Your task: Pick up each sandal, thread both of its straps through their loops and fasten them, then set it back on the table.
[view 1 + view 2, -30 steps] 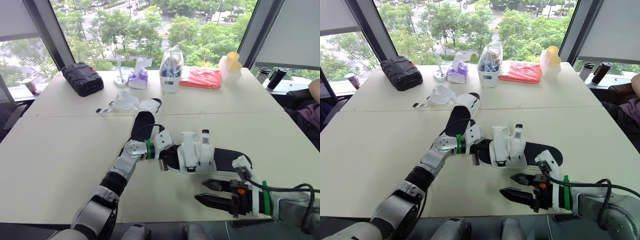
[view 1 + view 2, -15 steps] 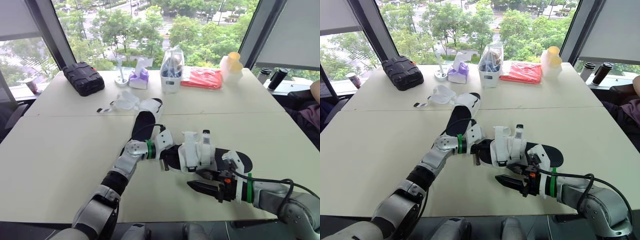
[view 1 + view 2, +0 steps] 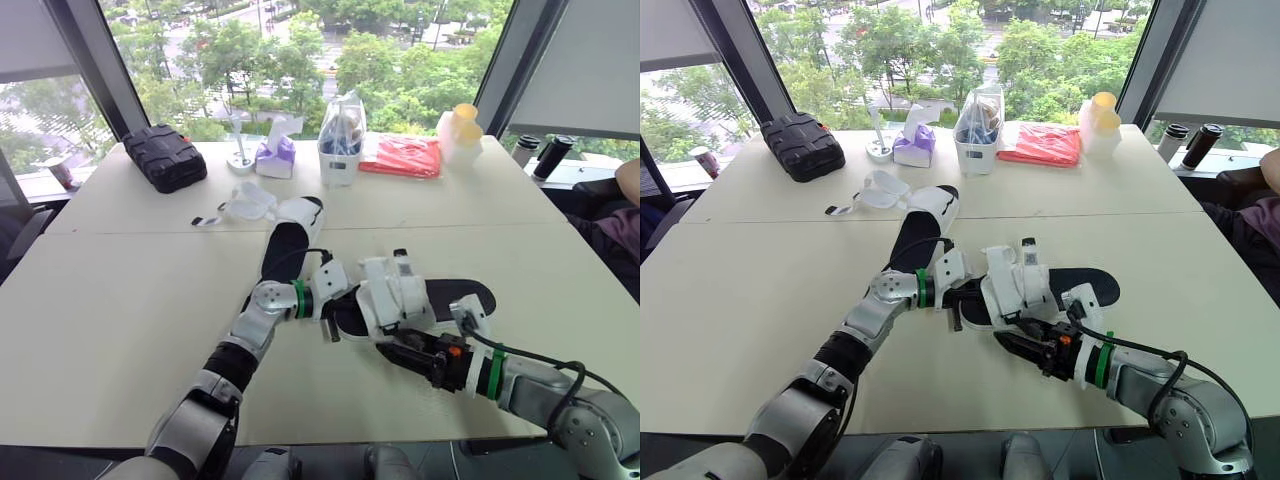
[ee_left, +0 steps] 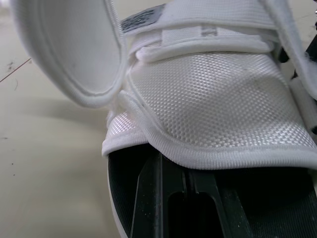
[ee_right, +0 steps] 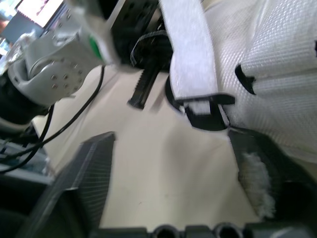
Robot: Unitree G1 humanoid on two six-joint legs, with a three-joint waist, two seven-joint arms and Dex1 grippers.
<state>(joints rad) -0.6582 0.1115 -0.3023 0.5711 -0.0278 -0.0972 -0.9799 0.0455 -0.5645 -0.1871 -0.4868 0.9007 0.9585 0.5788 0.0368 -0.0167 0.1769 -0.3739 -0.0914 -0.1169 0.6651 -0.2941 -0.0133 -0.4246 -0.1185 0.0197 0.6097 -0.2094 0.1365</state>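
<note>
Left gripper (image 3: 335,318) is shut under the white sandal's upper at 9 o'clock. Right gripper (image 3: 392,350) at 6 o'clock; up close, it is open near the black loop (image 5: 205,121).

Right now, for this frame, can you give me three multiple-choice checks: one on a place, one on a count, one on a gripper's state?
1. Where on the table is the black ribbed hard case? A far left corner; B near right edge; C centre.
2. How many white-strapped, black-soled sandals are there? A one; B two; C three.
3. The right gripper is: A open; B shut on a strap; C shut on a cup.
Answers: 1 A, it lies by the window at the left. 2 B, a near sandal and a far sandal. 3 A, its fingers stand apart in the right wrist view.
</note>
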